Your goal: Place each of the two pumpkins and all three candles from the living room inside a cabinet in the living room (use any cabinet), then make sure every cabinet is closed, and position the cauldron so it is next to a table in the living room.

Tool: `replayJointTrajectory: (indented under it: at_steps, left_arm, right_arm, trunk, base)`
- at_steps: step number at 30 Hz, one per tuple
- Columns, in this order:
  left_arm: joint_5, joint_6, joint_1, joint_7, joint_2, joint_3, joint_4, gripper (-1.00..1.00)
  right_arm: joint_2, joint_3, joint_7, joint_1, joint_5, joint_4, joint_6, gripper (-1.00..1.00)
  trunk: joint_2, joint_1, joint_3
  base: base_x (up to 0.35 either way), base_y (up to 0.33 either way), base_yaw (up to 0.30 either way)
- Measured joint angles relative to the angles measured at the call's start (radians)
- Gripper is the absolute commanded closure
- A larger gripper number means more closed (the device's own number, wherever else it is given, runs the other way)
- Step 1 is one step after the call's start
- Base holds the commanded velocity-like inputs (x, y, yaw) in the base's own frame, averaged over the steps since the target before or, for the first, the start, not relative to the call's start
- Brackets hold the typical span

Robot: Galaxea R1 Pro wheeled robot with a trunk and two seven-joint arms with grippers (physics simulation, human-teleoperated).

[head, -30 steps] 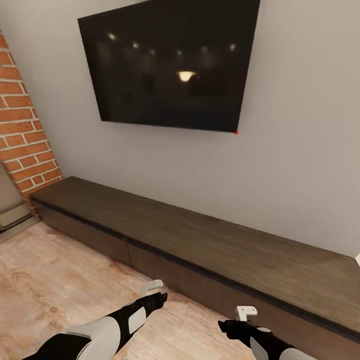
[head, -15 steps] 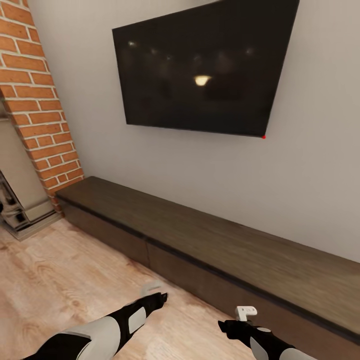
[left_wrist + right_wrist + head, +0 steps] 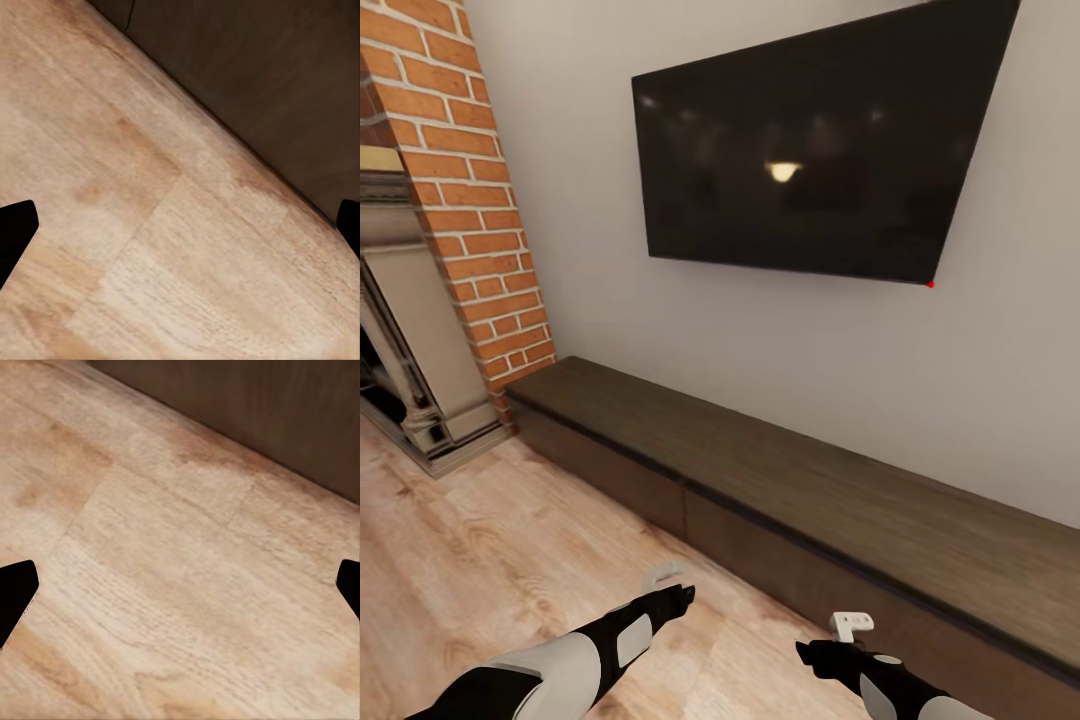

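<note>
Left wrist view: the left claw (image 3: 180, 221) is spread wide and empty over the plank floor (image 3: 150, 240); the right claw (image 3: 180, 585) likewise (nothing between its fingertips). Just ahead of both runs the cabinet (image 3: 780, 490), long, dark and closed, under the wall TV (image 3: 810, 160), beside the brick fireplace (image 3: 450, 200).

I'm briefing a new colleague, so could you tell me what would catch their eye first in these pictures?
The big dark TV on the grey wall draws the eye first, above the long low cabinet with its fronts shut. To the left rises the red brick fireplace, and both grippers, left and right, hang open over the plank floor.
</note>
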Motion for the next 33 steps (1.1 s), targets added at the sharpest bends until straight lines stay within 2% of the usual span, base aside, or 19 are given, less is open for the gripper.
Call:
replayJointTrajectory:
  at_steps: [13, 16, 23, 33]
  left_arm:
    - [0.002, 0.000, 0.000, 0.000, 0.000, 0.001, -0.001, -1.00]
    - [0.002, 0.000, 0.000, 0.000, 0.000, 0.001, 0.000, -1.00]
    - [0.047, 0.000, 0.000, -0.001, 0.000, 0.001, 0.000, -1.00]
    - [0.055, 0.002, 0.000, -0.001, 0.000, 0.001, 0.000, -1.00]
  right_arm:
    - [-0.001, -0.002, 0.004, 0.000, 0.000, 0.000, 0.000, -1.00]
    - [-0.001, -0.002, 0.004, 0.000, 0.000, 0.000, 0.000, -1.00]
    - [-0.001, -0.001, 0.005, 0.000, 0.000, 0.000, 0.000, -1.00]
    - [-0.001, -0.001, 0.007, 0.000, 0.000, 0.000, 0.000, -1.00]
  trunk:
    - [0.091, -0.050, 0.046]
    - [0.091, -0.050, 0.046]
    - [0.091, -0.050, 0.048]
    - [0.091, -0.050, 0.059]
  base:
    - [0.000, 0.001, 0.025]
    - [0.000, 0.000, 0.000]
    - [0.000, 0.108, -0.092]
    - [0.000, 0.279, -0.188]
